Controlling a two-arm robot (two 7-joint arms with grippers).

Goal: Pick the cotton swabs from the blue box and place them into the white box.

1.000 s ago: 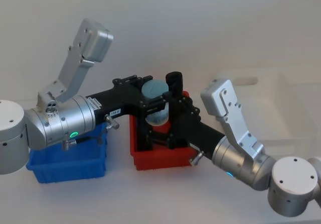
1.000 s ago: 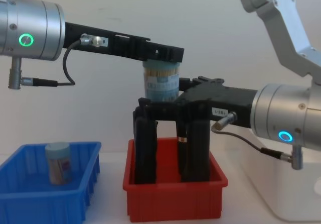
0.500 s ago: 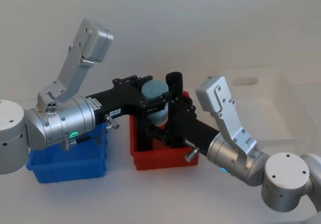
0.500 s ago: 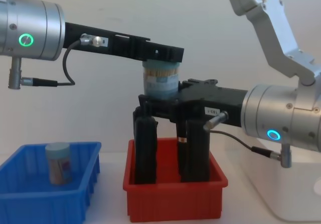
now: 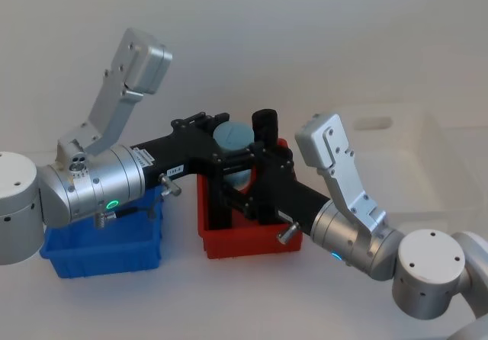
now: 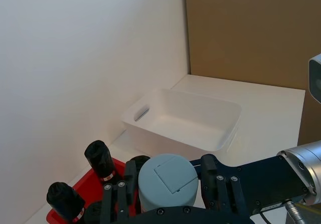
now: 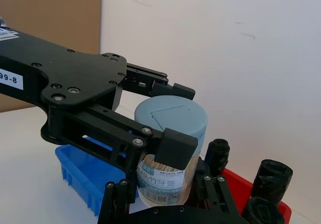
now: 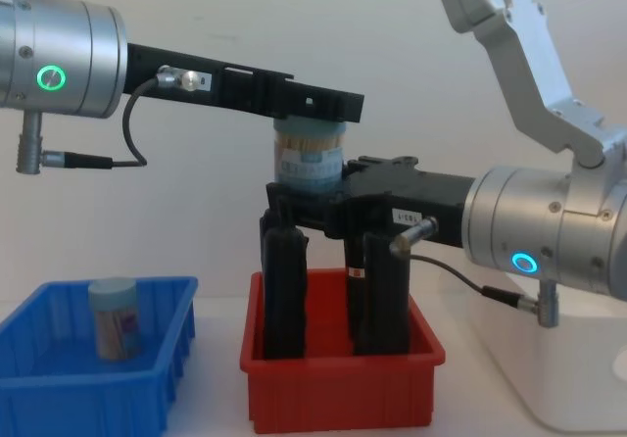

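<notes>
White table (image 8: 217, 403); blue box (image 8: 98, 400) left; red bin (image 8: 343, 395) centre; white box (image 8: 588, 383) right.

On the table from left to right: the left bin (image 8: 147, 388), the middle bin (image 8: 343, 393) just beside it, then the large tub (image 6: 165, 136) at the far right. Inside the left bin, a loose swab tub (image 8: 113, 316) standing upright; inside the middle bin, upright blocks (image 8: 284, 290) side by side. Above those blocks — over the middle bin — a raised swab tub (image 8: 309, 158), with the left gripper (image 8: 312, 116) opening at its top from the left and the right gripper (image 8: 309, 197) clamped at its base from the right
</notes>
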